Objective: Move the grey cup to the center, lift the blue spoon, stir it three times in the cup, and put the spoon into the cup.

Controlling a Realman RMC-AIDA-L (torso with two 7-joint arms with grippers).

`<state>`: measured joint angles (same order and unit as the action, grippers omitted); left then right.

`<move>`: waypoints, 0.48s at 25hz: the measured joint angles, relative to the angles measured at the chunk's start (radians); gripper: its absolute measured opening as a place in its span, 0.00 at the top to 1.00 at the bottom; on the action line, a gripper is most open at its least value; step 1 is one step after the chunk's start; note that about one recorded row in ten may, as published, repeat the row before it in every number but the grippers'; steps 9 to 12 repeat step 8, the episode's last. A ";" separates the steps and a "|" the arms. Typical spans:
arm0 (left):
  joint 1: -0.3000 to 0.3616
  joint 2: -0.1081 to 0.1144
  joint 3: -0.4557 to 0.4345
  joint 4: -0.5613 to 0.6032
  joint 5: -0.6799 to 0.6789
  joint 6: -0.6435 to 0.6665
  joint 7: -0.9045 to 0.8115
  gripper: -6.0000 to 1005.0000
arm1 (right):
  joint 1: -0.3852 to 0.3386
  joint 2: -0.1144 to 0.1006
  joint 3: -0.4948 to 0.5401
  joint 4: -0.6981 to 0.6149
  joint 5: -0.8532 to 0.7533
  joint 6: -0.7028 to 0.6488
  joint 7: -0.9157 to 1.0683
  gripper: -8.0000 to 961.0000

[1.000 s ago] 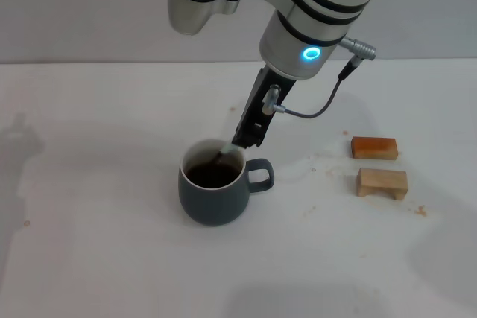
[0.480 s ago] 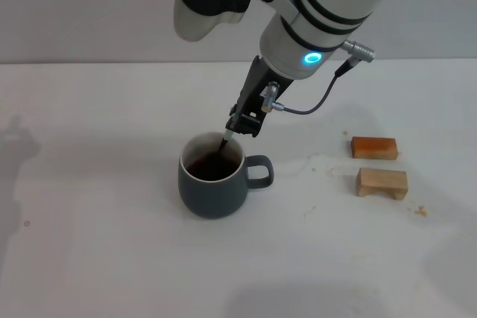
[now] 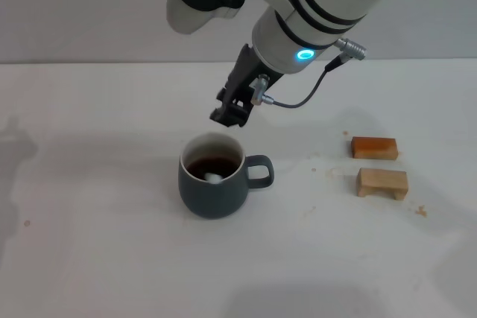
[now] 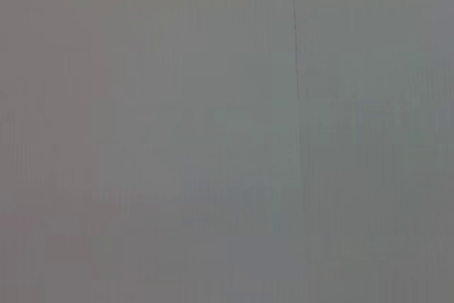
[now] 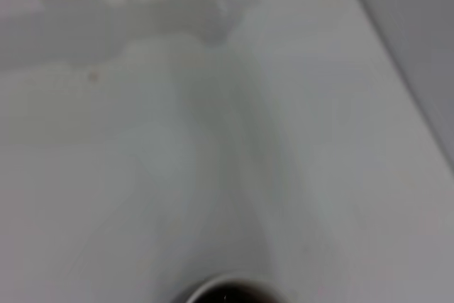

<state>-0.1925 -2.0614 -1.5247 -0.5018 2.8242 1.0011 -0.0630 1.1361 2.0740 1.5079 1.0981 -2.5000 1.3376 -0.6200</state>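
On the white table [image 3: 97,251], I had the right arm reaching down over the work, its right gripper [image 3: 228,113] hanging just above and behind the far rim of the grey cup [image 3: 215,188], clear of it. Whether the fingers were parted or closed I could not tell; nothing showed between them. The cup stood upright near the middle of the table, handle toward the robot's right, dark liquid inside. The blue spoon [image 3: 214,177] lay in the cup, only a pale tip showing above the liquid. Two wooden blocks [image 3: 378,164] sat close together to the right. The left gripper was nowhere in sight.
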 joint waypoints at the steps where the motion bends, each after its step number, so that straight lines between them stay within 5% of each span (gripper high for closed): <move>1: 0.000 0.000 0.000 0.000 0.000 0.000 0.000 1.00 | -0.015 0.000 -0.002 0.024 -0.001 -0.013 0.002 0.71; 3: -0.001 0.000 0.000 0.005 0.001 0.000 0.000 1.00 | -0.078 0.000 -0.004 0.117 -0.015 -0.063 0.007 0.71; 4: -0.003 0.000 0.000 0.009 0.001 0.000 0.000 1.00 | -0.188 -0.001 -0.011 0.244 -0.048 -0.139 0.006 0.71; 5: -0.003 0.000 0.000 0.009 0.001 0.000 0.000 1.00 | -0.188 -0.001 -0.011 0.244 -0.048 -0.139 0.006 0.71; 8: -0.005 -0.001 0.006 0.009 0.002 -0.001 0.000 1.00 | -0.386 -0.001 -0.022 0.425 -0.091 -0.292 -0.020 0.71; 12: -0.005 -0.001 0.006 0.009 0.002 -0.001 0.000 1.00 | -0.386 -0.001 -0.022 0.425 -0.091 -0.292 -0.020 0.71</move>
